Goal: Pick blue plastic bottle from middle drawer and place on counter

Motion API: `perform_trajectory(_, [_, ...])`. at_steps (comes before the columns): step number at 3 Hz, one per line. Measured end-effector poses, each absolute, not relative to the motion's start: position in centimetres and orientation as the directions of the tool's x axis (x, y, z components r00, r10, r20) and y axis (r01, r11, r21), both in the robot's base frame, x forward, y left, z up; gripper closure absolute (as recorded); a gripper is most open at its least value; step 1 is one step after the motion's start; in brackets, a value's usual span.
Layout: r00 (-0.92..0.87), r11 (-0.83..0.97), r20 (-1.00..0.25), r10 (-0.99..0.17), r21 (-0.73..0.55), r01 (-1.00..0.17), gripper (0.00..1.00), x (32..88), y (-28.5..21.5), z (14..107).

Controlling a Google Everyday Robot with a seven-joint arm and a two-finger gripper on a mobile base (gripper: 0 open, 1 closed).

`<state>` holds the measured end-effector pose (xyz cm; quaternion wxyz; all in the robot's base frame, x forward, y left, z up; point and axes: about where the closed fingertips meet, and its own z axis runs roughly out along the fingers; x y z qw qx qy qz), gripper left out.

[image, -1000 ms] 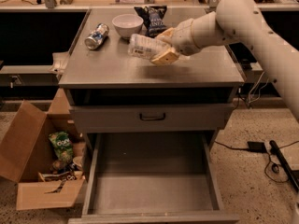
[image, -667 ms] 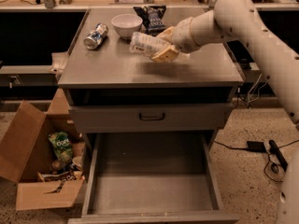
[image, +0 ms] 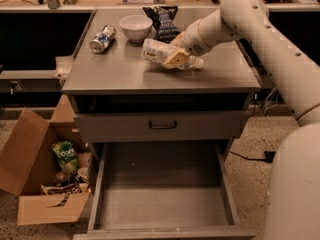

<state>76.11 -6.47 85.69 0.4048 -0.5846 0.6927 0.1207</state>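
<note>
Gripper (image: pixel 175 59) clamped on its load, held low over back half of counter (image: pixel 125 76) | middle drawer (image: pixel 160 204) seen open | blue plastic bottle (image: pixel 156 50) gripped lying sideways | risk: could be rolled toward right edge if released sideways

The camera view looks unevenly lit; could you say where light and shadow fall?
In the camera view, the counter carries a soft sheen around the gripper, which holds the blue plastic bottle over it; the middle drawer lies dimmer.
</note>
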Motion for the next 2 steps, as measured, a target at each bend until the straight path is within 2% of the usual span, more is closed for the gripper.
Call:
perform_trajectory(1, [-0.008, 0.295, -0.698, -0.716, -0.291, -0.910, 0.84, 76.23, -6.65, 85.45])
perform_trajectory(2, [-0.008, 0.295, -0.698, -0.716, -0.291, -0.910, 0.62, 76.23, -6.65, 85.45])
